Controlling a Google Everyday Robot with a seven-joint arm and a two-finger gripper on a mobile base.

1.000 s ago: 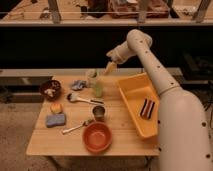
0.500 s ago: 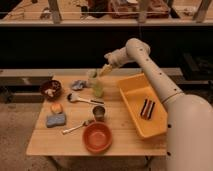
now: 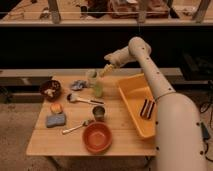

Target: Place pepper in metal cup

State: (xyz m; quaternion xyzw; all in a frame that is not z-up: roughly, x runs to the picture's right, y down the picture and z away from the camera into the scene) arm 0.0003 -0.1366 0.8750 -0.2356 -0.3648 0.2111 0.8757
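End effector (image 3: 104,71) over pepper (image 3: 98,90), contact unclear

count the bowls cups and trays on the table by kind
bowls: 2 (brown bowl, orange bowl)
cups: 1 (metal cup)
trays: 1 (yellow tray)
total: 4
hand hovers beside the pepper
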